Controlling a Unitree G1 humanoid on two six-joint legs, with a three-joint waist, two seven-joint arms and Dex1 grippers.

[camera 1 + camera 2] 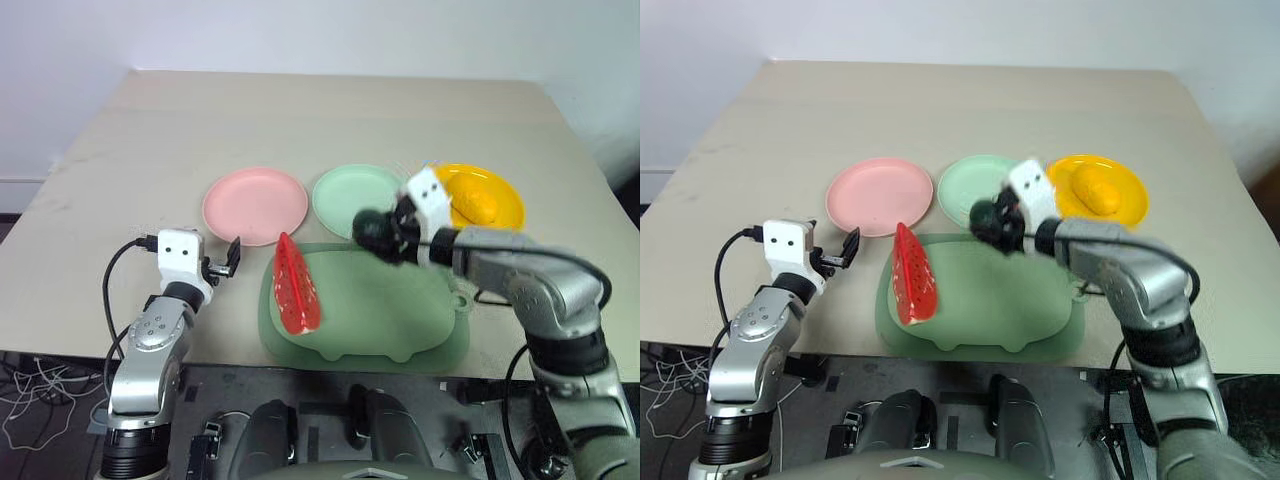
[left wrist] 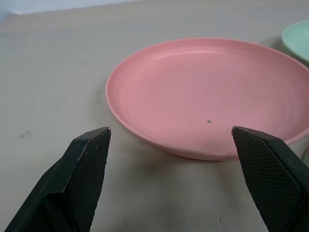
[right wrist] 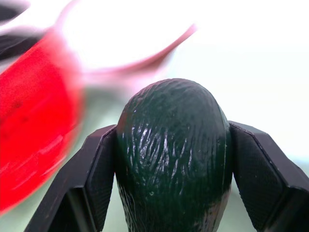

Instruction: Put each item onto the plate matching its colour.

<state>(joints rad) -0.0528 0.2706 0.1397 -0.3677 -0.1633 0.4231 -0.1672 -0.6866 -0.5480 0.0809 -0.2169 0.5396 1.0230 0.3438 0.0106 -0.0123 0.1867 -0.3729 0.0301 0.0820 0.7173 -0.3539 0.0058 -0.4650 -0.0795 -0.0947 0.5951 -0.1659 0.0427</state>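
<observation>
The right gripper (image 3: 171, 159) pinches the dark green avocado (image 1: 373, 232) between its two black fingers, holding it in the air above the far edge of the green mat (image 1: 390, 310), just before the green plate (image 1: 350, 195). The yellow fruit (image 1: 477, 207) lies on the yellow plate (image 1: 505, 195). The watermelon wedge (image 1: 294, 285) rests on the mat's left side. The left gripper (image 2: 169, 159), fingers spread wide and empty, faces the pink plate (image 2: 203, 92).
</observation>
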